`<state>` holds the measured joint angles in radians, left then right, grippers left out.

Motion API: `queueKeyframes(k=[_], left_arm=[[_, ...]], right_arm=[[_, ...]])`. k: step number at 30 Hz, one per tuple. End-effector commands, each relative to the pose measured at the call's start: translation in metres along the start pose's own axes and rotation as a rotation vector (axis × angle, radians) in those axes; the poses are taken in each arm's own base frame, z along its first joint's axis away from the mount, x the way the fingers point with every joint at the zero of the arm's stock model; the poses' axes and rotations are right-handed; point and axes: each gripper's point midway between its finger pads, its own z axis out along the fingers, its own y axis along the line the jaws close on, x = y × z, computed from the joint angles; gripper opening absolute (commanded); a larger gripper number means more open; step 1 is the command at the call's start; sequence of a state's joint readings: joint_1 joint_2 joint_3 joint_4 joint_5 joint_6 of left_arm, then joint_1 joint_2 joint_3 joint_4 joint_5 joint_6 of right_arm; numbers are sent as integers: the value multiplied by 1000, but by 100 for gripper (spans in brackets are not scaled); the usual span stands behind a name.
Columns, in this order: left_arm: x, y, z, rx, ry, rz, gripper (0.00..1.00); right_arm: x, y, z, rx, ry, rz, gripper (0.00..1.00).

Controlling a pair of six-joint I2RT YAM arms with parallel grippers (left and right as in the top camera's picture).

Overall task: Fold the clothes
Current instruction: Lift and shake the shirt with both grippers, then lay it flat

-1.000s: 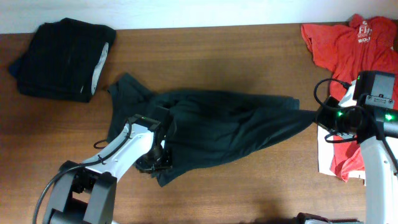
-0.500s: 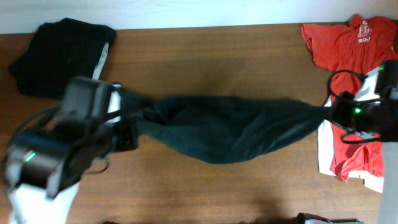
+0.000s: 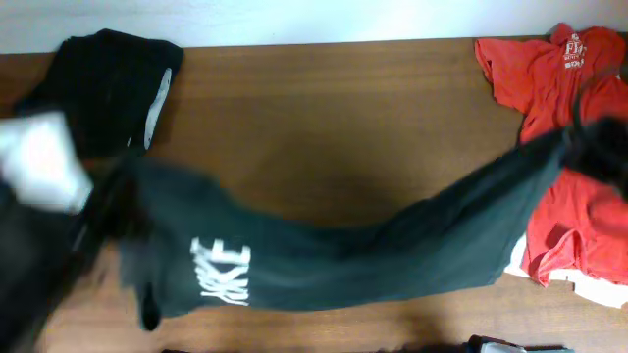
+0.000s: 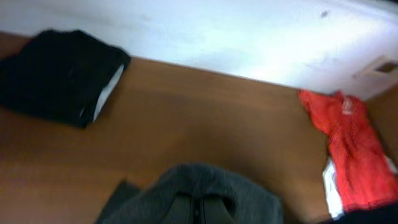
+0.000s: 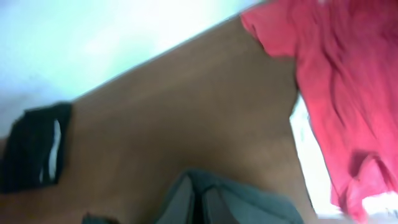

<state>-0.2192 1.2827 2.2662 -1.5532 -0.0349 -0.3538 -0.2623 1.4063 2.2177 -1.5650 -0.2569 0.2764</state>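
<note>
The long black-green garment (image 3: 373, 255) with white block letters (image 3: 220, 272) hangs stretched in the air across the table, held at both ends. My left gripper (image 4: 198, 211) is shut on its left end; dark cloth (image 4: 193, 186) bunches round the fingers. My right gripper (image 5: 200, 202) is shut on the right end, with cloth (image 5: 249, 205) round it. Both arms are blurred in the overhead view, the left (image 3: 39, 176) at far left, the right (image 3: 599, 147) at far right. A folded black piece (image 3: 108, 88) lies at the back left. A red T-shirt (image 3: 579, 88) lies at the right, over a white piece (image 3: 579, 286).
The brown wooden table (image 3: 334, 108) runs up to a white wall (image 4: 249, 31) at the back. The folded black piece shows a light inner layer (image 4: 107, 93) on its right side. The table runs off the bottom of the overhead view.
Both arms have lifted the garment off the table and pulled it wide. It has turned so the white letters show, and its left end has swung up.
</note>
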Motion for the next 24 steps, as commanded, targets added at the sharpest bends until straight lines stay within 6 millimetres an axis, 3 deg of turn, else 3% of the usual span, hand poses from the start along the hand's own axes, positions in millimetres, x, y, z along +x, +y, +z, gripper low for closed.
queueKeyframes(k=[1,2,3,4,5,6,7,8,9,10,11,12,15,16,17,18,19,20,22,24], left_arm=[[-34,-11,139,-51,71,101,0],[-51,-14,176,-42,47,90,0],[-70,-9,197,-54,14,75,0],[-94,0,198,-68,-44,55,0],[-118,7,185,-68,-119,38,0],[-146,9,157,-29,-224,24,0],[-162,9,137,8,-288,22,0],[-189,9,78,82,-431,33,0],[-197,12,42,106,-507,48,0],[-198,15,20,112,-541,56,0],[-195,19,14,108,-537,53,0],[-189,22,18,102,-508,44,0],[-141,49,94,49,-202,10,0],[-108,65,150,29,-4,-48,0],[-79,75,189,17,143,-86,0],[-42,82,230,11,310,-105,0],[-7,85,264,27,450,-98,0],[40,83,293,65,630,-107,0],[77,79,299,95,781,-135,0],[80,73,288,105,797,-129,0]], right_arm=[[-38,18,63,-145,25,11,4],[-54,24,85,-199,22,32,4],[-67,30,94,-250,1,24,4],[-87,36,88,-317,-47,14,4],[-99,37,78,-343,-86,18,4],[-115,37,58,-366,-146,23,4],[-126,36,38,-378,-202,10,4],[-142,29,-4,-361,-319,-10,4],[-146,23,-26,-334,-372,-12,4],[-146,18,-39,-316,-399,-10,4],[-145,16,-44,-304,-408,-12,4],[-141,13,-42,-287,-394,-14,4],[-111,-15,6,-149,-211,-3,4],[-92,-23,38,-99,-87,-7,4],[-69,-28,69,-63,49,-18,4],[-57,-30,86,-46,117,-17,4],[-36,-31,111,-35,224,-29,4],[-9,-35,135,-11,343,-24,4],[27,-48,153,58,484,-13,4],[44,-63,154,117,556,2,4]])
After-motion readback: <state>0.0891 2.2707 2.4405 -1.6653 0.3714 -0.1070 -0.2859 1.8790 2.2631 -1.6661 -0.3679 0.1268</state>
